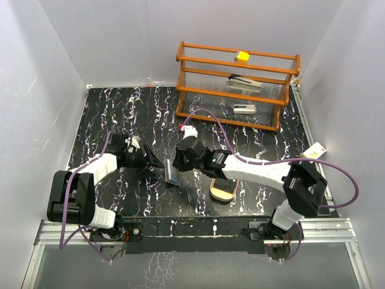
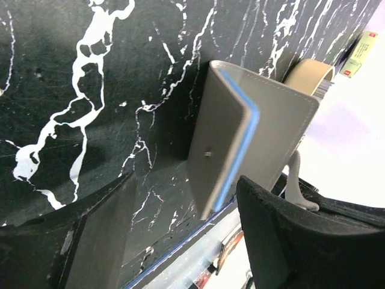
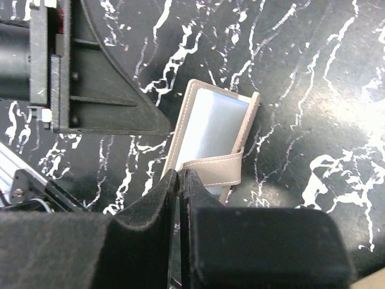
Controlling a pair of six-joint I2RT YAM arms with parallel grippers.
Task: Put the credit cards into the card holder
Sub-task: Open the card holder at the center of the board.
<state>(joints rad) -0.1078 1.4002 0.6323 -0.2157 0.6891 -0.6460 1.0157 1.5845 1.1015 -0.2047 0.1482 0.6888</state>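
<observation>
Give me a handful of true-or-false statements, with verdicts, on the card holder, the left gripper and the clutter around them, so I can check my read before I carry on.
1. A pale blue card sits inside the card holder. True.
2. The left gripper is clamped on the card holder. False: its fingers are spread wide and neither one touches the holder.
3. A yellow block sits on top of the wooden rack. True.
4. The oval wooden tray lies beside the left arm's base. False: it lies just under the right arm, toward the near edge.
5. The card holder lies flat and closed. False: the right gripper holds it up off the table, partly open.
</observation>
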